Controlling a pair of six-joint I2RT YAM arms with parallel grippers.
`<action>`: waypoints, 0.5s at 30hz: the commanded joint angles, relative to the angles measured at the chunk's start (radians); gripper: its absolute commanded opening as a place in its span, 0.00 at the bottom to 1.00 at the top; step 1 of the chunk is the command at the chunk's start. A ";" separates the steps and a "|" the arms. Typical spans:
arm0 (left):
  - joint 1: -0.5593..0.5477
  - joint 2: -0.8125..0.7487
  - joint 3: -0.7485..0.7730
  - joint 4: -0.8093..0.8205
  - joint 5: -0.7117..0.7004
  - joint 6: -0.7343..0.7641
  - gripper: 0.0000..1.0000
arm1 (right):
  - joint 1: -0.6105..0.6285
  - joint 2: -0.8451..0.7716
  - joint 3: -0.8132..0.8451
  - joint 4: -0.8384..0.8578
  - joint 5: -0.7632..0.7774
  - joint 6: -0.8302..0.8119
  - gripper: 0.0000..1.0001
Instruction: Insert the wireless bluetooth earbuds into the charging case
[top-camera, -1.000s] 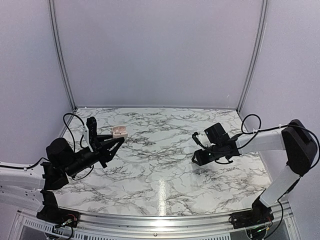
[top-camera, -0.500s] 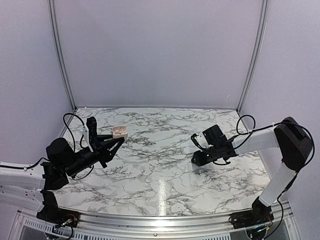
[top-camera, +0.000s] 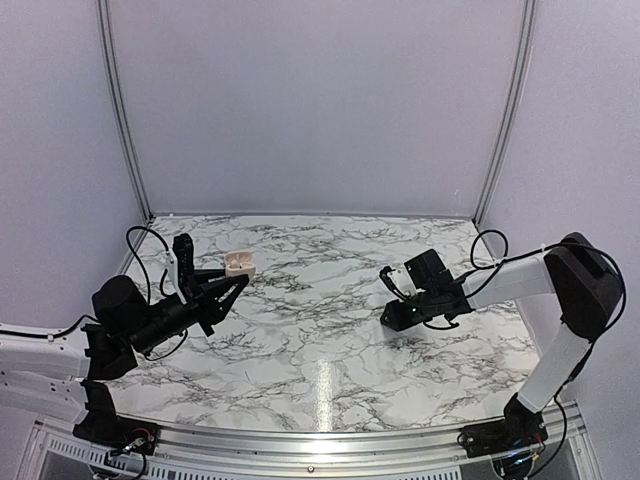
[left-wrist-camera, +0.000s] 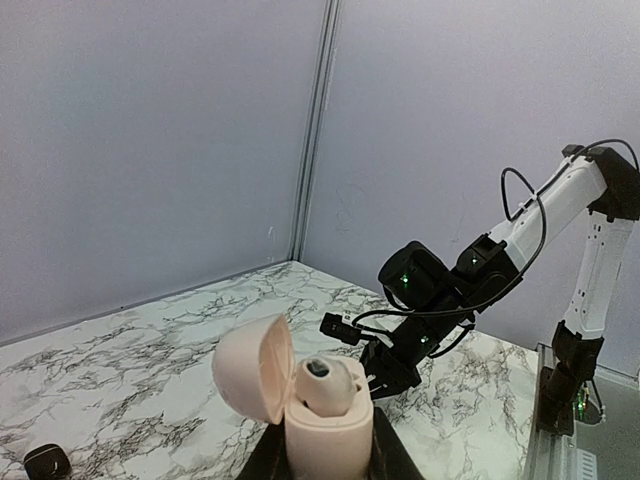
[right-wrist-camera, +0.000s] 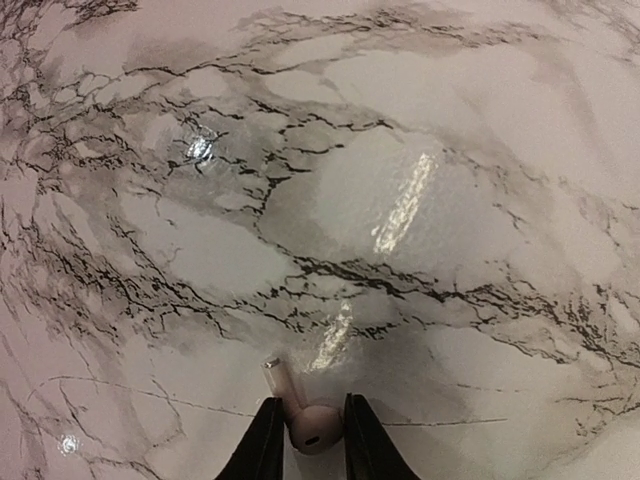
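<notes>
The charging case (left-wrist-camera: 325, 425) is cream-pink and stands upright with its lid (left-wrist-camera: 252, 365) swung open to the left. My left gripper (left-wrist-camera: 322, 462) is shut on its lower body and holds it above the table's left side (top-camera: 238, 263). One cream earbud (left-wrist-camera: 325, 382) sits in the case's hollow. A second earbud (right-wrist-camera: 312, 428), stem pointing up-left, lies on the marble. My right gripper (right-wrist-camera: 310, 435) is down at the table (top-camera: 395, 318), its two black fingers still part open on either side of the bud. The top view hides this earbud under the gripper.
The marble table (top-camera: 320, 350) is walled by pale panels at the back and sides. A small black object (left-wrist-camera: 47, 461) lies on the table near the left arm. The right arm's wrist and cables (left-wrist-camera: 430, 290) face the case across the table.
The right gripper has shifted slightly left and down over the table, and its fingers have come closer together around the earbud. The left arm and the case have not moved.
</notes>
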 joint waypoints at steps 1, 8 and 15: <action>0.007 -0.002 0.013 0.008 0.001 0.004 0.00 | -0.005 -0.008 -0.001 -0.007 -0.033 -0.009 0.26; 0.007 0.000 0.013 0.008 0.009 0.004 0.00 | -0.006 -0.028 -0.040 0.038 -0.054 -0.023 0.35; 0.007 -0.007 0.009 0.008 0.009 0.007 0.00 | -0.005 -0.046 -0.071 0.093 -0.114 -0.051 0.30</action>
